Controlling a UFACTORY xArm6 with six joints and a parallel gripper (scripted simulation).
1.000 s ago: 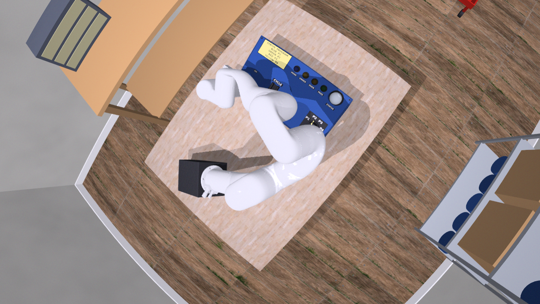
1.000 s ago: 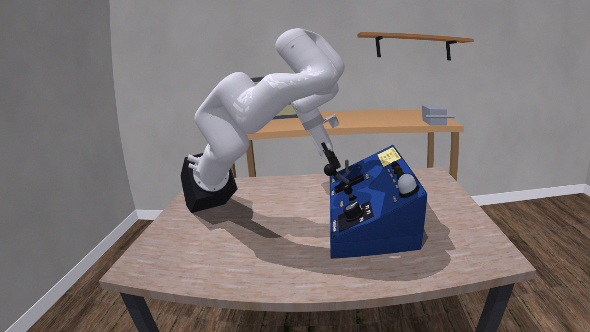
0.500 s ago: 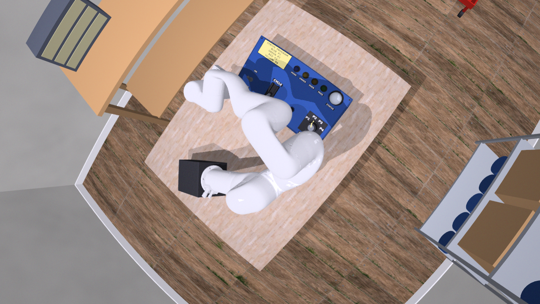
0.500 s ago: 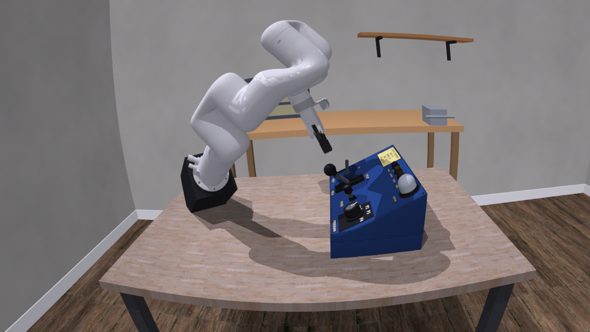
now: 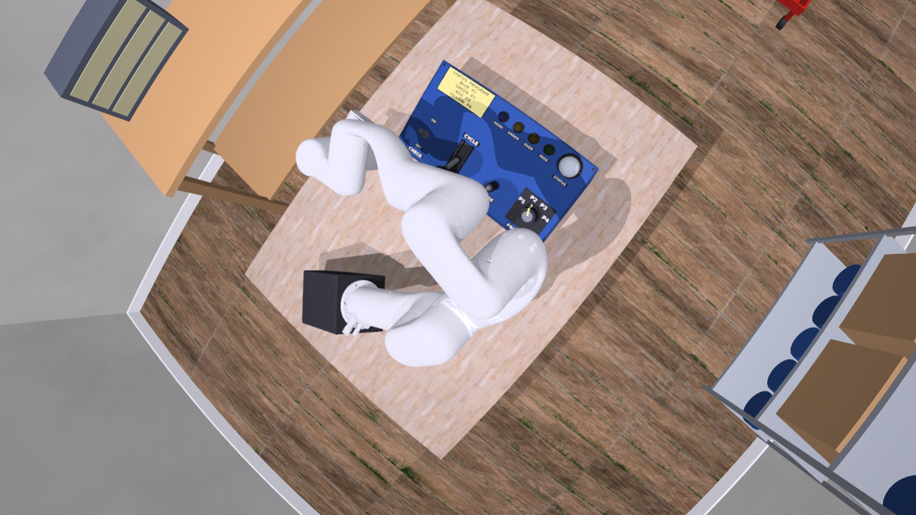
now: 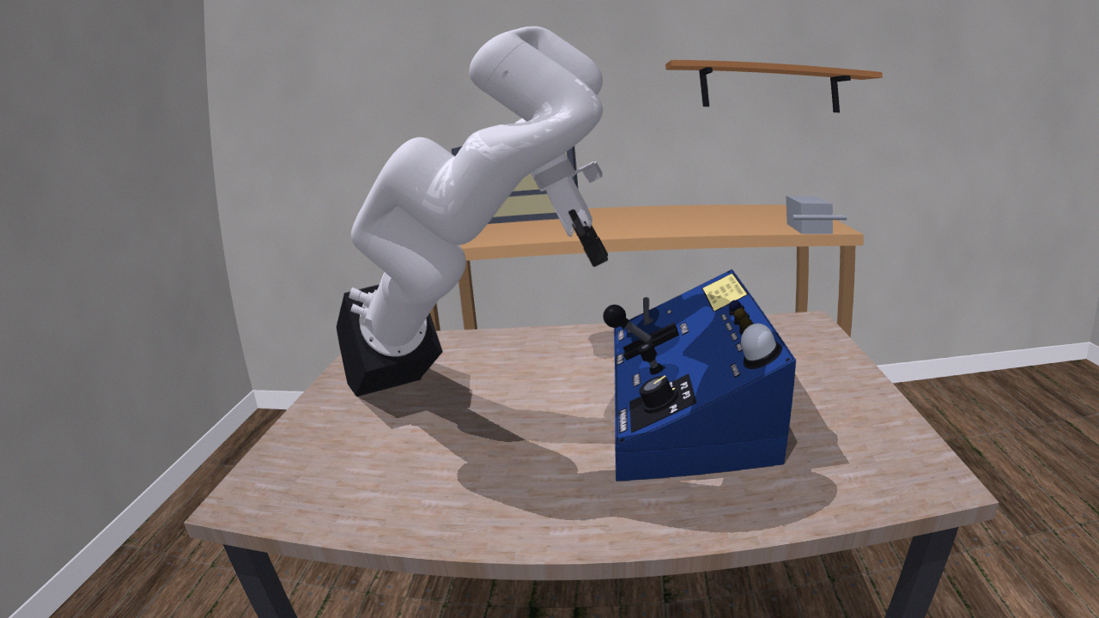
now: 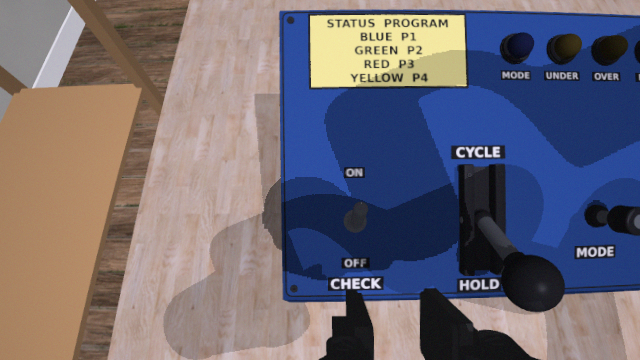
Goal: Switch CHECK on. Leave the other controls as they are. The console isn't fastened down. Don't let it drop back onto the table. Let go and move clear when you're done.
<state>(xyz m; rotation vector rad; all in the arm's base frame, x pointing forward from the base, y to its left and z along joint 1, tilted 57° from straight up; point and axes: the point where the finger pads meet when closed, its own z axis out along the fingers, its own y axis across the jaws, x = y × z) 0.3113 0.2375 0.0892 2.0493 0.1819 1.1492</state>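
Note:
The blue console [image 5: 512, 167] [image 6: 714, 415] [image 7: 400, 130] stands on the wooden table [image 6: 430, 492]. Its small grey CHECK toggle [image 7: 356, 217] [image 6: 647, 310] [image 5: 423, 133] sits between the ON and OFF labels, and its tip leans towards ON. My gripper [image 7: 389, 319] [image 6: 592, 250] is open and holds nothing. It hangs in the air above and in front of the console's lower left corner, clear of the toggle. In the wrist view its two black fingertips sit just below the CHECK label.
The CYCLE lever with its black ball [image 7: 532, 282] [image 6: 615, 315] rests at the HOLD end, right of the toggle. The MODE switch [image 7: 615, 218], program knob [image 5: 528, 217] [image 6: 654, 391] and white STATUS dome [image 5: 568, 166] [image 6: 758, 342] lie further right. A side table [image 6: 652, 227] stands behind.

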